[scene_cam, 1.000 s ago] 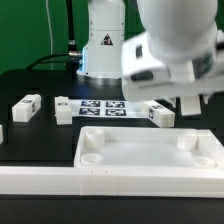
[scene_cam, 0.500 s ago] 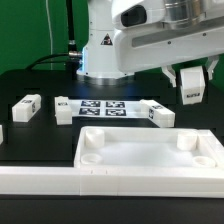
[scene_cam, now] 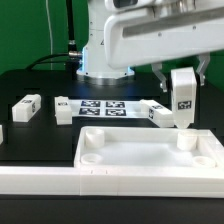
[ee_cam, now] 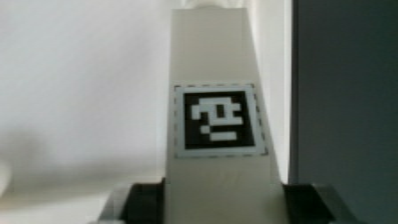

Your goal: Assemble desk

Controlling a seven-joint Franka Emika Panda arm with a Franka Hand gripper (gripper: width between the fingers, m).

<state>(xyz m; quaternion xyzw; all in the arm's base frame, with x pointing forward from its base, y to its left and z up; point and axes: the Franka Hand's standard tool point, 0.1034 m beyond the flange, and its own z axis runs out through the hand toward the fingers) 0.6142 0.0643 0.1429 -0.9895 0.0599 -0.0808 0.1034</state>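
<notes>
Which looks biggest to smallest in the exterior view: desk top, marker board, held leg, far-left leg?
1. desk top.
2. marker board and held leg: too alike to rank, one lying flat, one upright and nearer.
3. far-left leg.

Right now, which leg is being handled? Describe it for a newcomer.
Find the large white desk top, then its far socket on the exterior view's right. The leg is held upright over it by the gripper; the other legs lie on the table.

Bright even light, soft overall blur
</notes>
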